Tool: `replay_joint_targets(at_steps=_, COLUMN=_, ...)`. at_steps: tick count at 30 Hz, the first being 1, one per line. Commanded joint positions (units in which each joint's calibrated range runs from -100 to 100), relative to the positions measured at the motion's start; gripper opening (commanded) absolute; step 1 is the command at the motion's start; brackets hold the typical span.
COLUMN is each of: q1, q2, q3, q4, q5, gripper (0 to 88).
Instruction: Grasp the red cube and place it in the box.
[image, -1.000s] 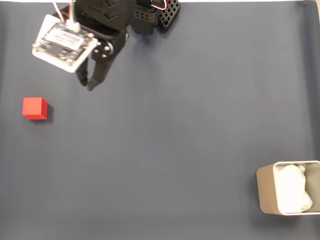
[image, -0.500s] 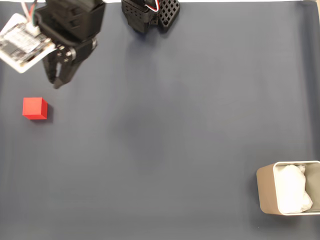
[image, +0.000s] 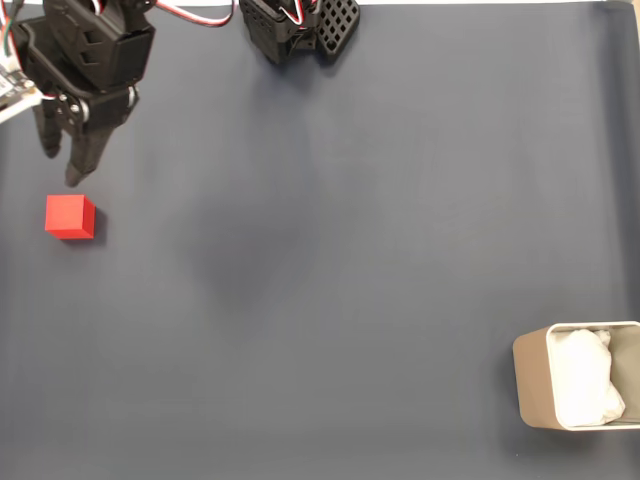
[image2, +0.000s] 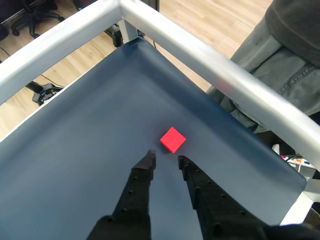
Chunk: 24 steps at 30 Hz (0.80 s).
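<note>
Claw (image: 60, 168) up first: black, parted by a narrow gap, nothing pinched between the jaws, poised just above the red cube (image: 69, 216) in the fixed view and tipped down toward it. Same story from the wrist view, claw (image2: 165, 157) reaching in from the bottom edge, fingertips just short of the red cube (image2: 172, 139), apart from it, no contact. Now down the list by size. Dark blue mat (image: 380, 220) spread wide under the cube, running far off to the right of it in the fixed view; seen again as the dark blue mat (image2: 90, 145) in the wrist view, narrowing to a corner beyond the cube. Silver frame rails (image2: 210, 55) meeting past the cube at that corner, wood floor (image2: 225, 20) farther out. Grey trousers (image2: 285, 75) of a person standing outside the rail, right of the cube in the wrist view. Black arm base (image: 300, 25) at the mat's top edge, up and to the right of the cube in the fixed view. Beige box (image: 530, 380) well apart from the cube, far across the mat toward the lower right, white padding (image: 585, 378) lying inside. And smallest of all, the cube itself: bright red, flat on the mat, free, untouched, not in the box.
</note>
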Motion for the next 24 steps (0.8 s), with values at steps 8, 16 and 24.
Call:
replay_joint_targets(at_steps=8, q1=2.9, q2=2.5, q3=2.1, q4=-8.4, q5=0.6, gripper=20.8)
replay_joint_targets(at_steps=16, q1=3.9, q2=3.5, q3=7.2, q4=-15.5, q5=1.8, gripper=26.7)
replay_joint_targets(at_steps=24, q1=4.5, q2=5.3, q3=9.0, q4=-17.2, q5=2.5, gripper=30.3)
